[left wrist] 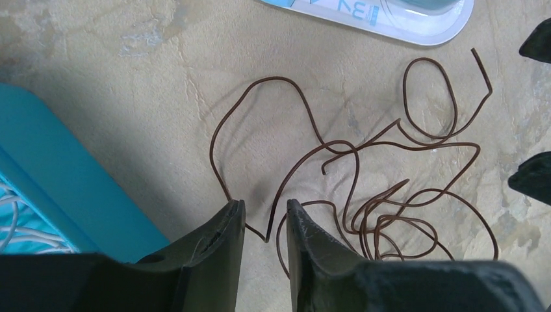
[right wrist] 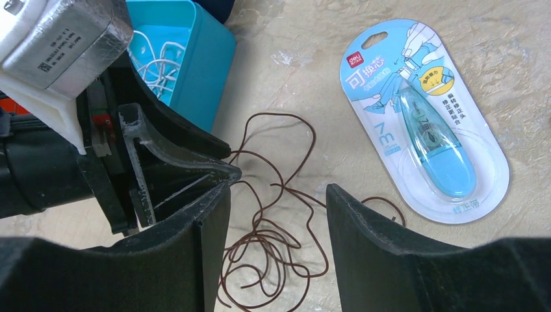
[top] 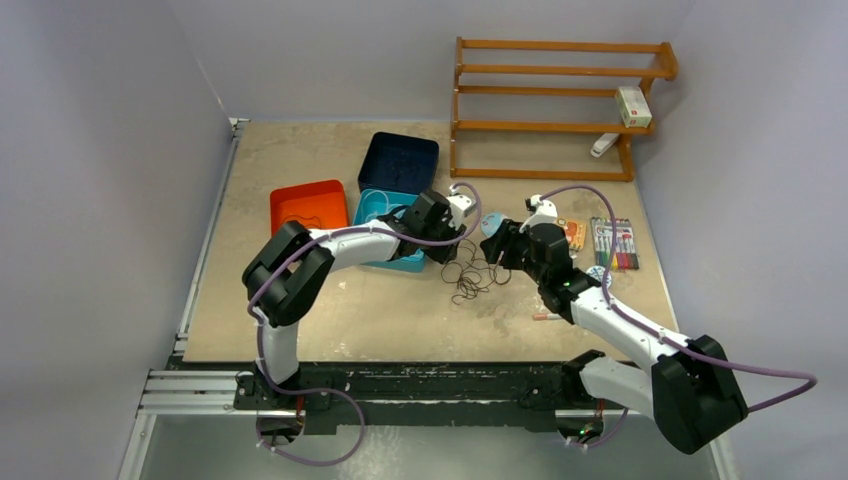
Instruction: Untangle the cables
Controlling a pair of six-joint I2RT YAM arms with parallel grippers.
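The left fingers (left wrist: 217,253) stand narrowly apart astride one strand of the cables (left wrist: 354,170), the right fingers (right wrist: 377,234) spread and empty — the thin strand may slip the pinch, or drag the tangle.

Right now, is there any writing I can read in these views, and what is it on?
"deli": red logo atop the blue correction tape pack.
"可换芯": big white characters on that pack.
"7m": beside the dispenser on that pack; its smaller print is unreadable.
Grey label on the left arm's camera housing: too blurred.
White box on the wooden shelf, pen pack: too small.
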